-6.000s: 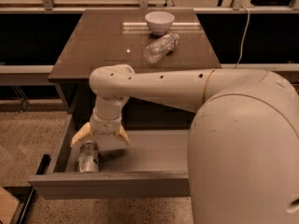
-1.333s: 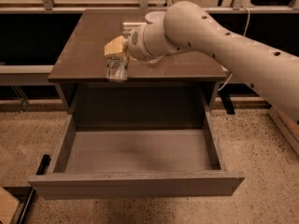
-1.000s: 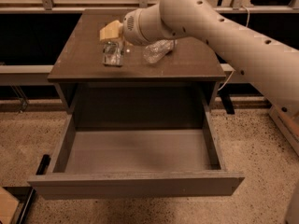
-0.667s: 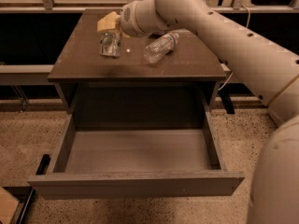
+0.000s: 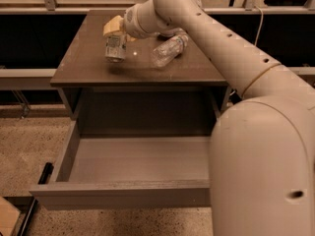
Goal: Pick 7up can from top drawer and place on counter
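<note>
Silver 7up can (image 5: 115,50), clamped by the end effector (image 5: 115,31), over the counter (image 5: 147,73) inside its left edge.

Gripper (image 5: 116,32) with 7up can (image 5: 114,47) above counter (image 5: 93,72) — bottle (image 5: 169,49) to their right.

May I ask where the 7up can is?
In the camera view, the 7up can is in the gripper at the counter's left half, beside the plastic bottle.

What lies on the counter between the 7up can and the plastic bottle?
Only bare counter, in the camera view; the gripper grips the 7up can by its top, left of the plastic bottle.
</note>
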